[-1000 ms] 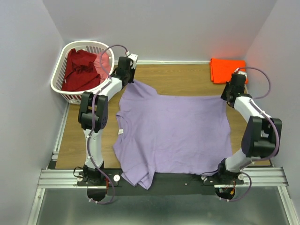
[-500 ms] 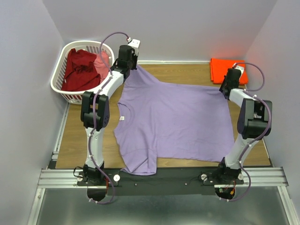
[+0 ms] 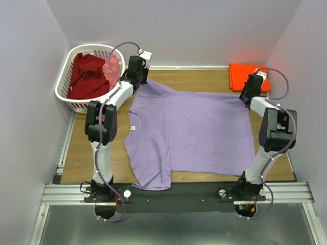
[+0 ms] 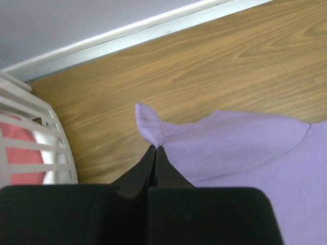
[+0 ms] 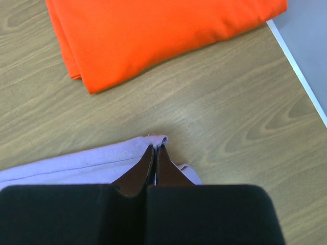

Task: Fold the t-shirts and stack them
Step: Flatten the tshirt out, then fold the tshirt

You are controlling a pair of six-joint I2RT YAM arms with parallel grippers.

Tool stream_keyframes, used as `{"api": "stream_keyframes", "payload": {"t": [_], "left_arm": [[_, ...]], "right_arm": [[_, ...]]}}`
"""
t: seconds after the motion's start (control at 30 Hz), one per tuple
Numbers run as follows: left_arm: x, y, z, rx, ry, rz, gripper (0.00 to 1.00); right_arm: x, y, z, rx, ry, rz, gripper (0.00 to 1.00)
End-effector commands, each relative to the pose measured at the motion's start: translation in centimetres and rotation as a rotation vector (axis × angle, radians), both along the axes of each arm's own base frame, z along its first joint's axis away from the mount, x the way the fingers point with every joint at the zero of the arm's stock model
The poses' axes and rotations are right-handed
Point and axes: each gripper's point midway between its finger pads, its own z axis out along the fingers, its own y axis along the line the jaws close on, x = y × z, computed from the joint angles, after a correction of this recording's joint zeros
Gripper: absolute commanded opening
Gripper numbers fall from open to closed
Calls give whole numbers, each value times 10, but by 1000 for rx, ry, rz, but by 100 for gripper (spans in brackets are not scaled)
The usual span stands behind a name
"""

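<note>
— Lavender t-shirt (image 3: pixel 189 132): where is it?
— Spread flat on the wooden table (image 3: pixel 199 81), collar toward nine o'clock, hem toward three.
— And the arms?
— Both reach far out. The left gripper (image 4: pixel 155 149) is pinched tight on the sleeve tip at eleven o'clock; the right gripper (image 5: pixel 155 149) is clamped on the hem corner at one.
— Around it?
— A folded orange t-shirt (image 5: pixel 153 35) at one o'clock, and a dark red shirt (image 3: pixel 88 76) in the white laundry basket (image 3: pixel 76 105) at ten.

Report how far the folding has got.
Done: orange shirt lies folded, far right. In hand: the purple shirt, spread flat, left gripper and right gripper shut on its far corners. Left: folding it, then the red shirt and pink shirt in the basket.
</note>
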Motion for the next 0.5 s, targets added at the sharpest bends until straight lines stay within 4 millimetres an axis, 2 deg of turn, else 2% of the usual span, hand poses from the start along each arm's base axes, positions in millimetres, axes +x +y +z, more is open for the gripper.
{"api": "stream_keyframes", "payload": {"t": [0.0, 0.2, 0.3, 0.33, 0.47], "left_arm": [[-20, 7, 45, -8, -54, 0, 0], [-48, 8, 42, -30, -3, -9, 0], [-61, 10, 46, -33, 11, -9, 0], [-68, 13, 38, -45, 47, 10, 0], [-88, 16, 31, -61, 100, 19, 0]], "right_arm": [[-18, -13, 11, -28, 2, -83, 1], [-35, -19, 13, -41, 17, -137, 1], [-50, -23, 13, -52, 44, -181, 1], [-53, -25, 13, -53, 48, -195, 1], [-67, -27, 8, -48, 69, -234, 1]]}}
